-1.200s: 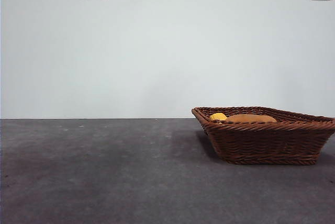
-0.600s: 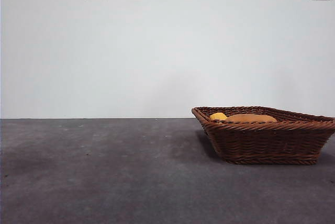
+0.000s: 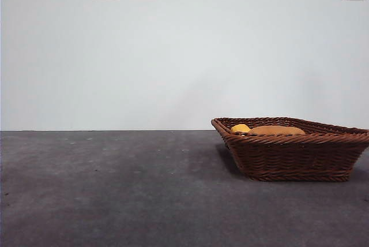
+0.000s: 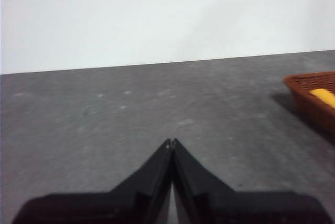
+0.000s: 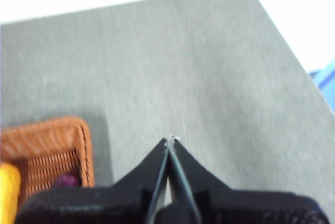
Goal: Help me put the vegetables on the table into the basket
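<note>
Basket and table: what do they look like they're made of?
The basket looks like woven wicker, dark brown with a slight sheen: interlaced strands and a braided rim show; natural or synthetic cannot be told. The table looks like a matte dark grey sheet with pale scuffs; its material is unclear.

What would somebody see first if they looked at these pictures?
The brown woven basket on the right side of the grey table grabs the eye first. Yellow corn and a tan-orange potato peek over its rim, and the right wrist view shows a bit of purple eggplant inside too. The left claw and right claw are both shut and hold nothing.
</note>
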